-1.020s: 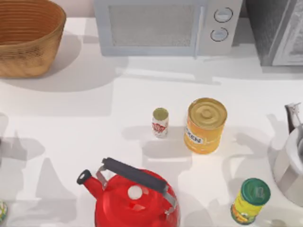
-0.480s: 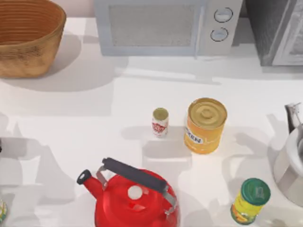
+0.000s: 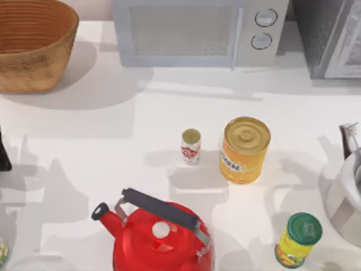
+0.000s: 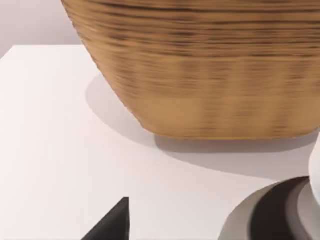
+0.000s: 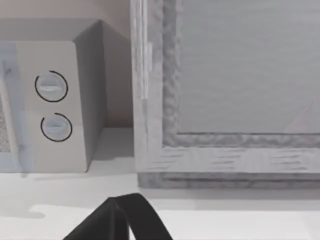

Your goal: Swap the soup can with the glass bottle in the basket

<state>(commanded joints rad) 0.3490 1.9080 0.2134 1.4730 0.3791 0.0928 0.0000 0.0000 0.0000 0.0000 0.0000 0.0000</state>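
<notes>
Saw the soup can [image 3: 191, 145] upright on the table, just left of the big yellow can [image 3: 244, 149], not touching it. Found the basket [image 3: 34, 51] well apart from the yellow can, far off to its upper left. Noted the left gripper [image 3: 3, 153] far left of the yellow can, near the basket; could not tell how open or whether holding anything. Likewise could not tell for the right gripper [image 5: 120, 220], facing the grey cabinet right of the microwave.
</notes>
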